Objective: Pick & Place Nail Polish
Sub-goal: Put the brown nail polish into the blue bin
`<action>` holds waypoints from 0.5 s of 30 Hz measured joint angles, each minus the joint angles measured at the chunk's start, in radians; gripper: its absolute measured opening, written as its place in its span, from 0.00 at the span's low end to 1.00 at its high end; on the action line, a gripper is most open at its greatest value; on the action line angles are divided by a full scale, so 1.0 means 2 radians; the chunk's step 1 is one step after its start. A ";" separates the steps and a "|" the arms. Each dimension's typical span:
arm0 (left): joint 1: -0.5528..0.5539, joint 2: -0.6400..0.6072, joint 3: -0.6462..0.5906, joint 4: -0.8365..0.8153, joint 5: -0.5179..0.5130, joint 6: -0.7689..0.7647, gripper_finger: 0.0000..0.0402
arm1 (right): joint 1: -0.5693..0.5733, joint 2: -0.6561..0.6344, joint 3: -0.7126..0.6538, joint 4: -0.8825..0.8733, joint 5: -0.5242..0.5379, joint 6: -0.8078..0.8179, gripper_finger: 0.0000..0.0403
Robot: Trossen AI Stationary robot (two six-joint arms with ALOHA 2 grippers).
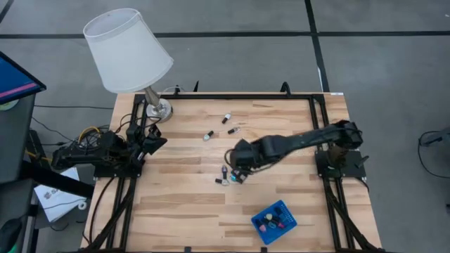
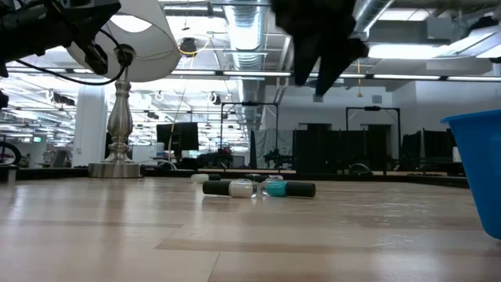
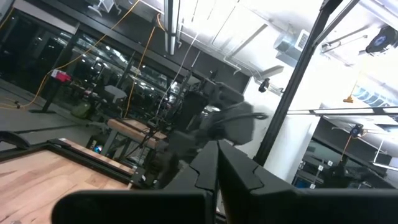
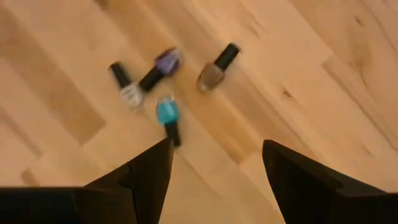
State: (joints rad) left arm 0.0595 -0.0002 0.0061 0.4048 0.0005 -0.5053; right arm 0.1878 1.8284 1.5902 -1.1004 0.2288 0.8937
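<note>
Several tiny nail polish bottles lie on their sides on the wooden table. A cluster of them (image 1: pixel 228 177) lies near the middle; in the right wrist view it shows a teal bottle (image 4: pixel 167 114), a purple one (image 4: pixel 161 65), a whitish one (image 4: pixel 129 92) and a brown one (image 4: pixel 216 70). Three more bottles (image 1: pixel 226 118) lie farther back. My right gripper (image 4: pixel 214 149) is open and empty, moving well above the cluster (image 2: pixel 258 188), and it also shows in the high view (image 1: pixel 235 166). My left gripper (image 1: pixel 157 140) is shut and empty at the table's left side, raised.
A small blue square tray (image 1: pixel 274 221) with several bottles in it sits near the front right; its wall shows in the low view (image 2: pixel 479 172). A table lamp with a white shade (image 1: pixel 128 50) stands at the far left corner.
</note>
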 joint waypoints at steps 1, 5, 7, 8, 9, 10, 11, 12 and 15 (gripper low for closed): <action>0.000 0.000 0.000 0.000 0.000 0.000 0.00 | -0.008 0.008 0.000 0.003 -0.004 0.000 0.59; 0.000 0.000 0.000 0.000 0.000 0.000 0.00 | -0.036 0.037 0.000 0.032 -0.016 0.000 0.59; 0.000 0.000 0.000 0.000 0.000 0.000 0.00 | -0.050 0.047 0.000 0.050 -0.030 -0.001 0.59; 0.000 0.000 0.000 0.000 0.000 0.000 0.00 | -0.056 0.052 0.000 0.051 -0.036 -0.001 0.59; 0.000 0.000 0.000 0.000 0.000 0.000 0.00 | -0.062 0.057 0.000 0.059 -0.039 -0.001 0.59; 0.000 0.000 0.000 0.000 0.000 0.000 0.00 | -0.067 0.061 0.000 0.069 -0.043 -0.001 0.59; 0.000 0.000 0.000 0.000 0.000 0.000 0.00 | -0.073 0.063 0.000 0.072 -0.048 -0.001 0.59; 0.000 0.000 0.000 0.000 0.000 0.000 0.00 | -0.077 0.063 -0.001 0.071 -0.049 -0.001 0.59; 0.000 0.000 0.000 0.000 0.000 0.000 0.00 | -0.089 0.072 0.002 0.098 -0.048 0.007 0.59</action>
State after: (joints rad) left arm 0.0595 -0.0002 0.0059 0.4054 0.0004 -0.5056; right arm 0.0102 1.9715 1.5944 -0.9051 0.1321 0.9072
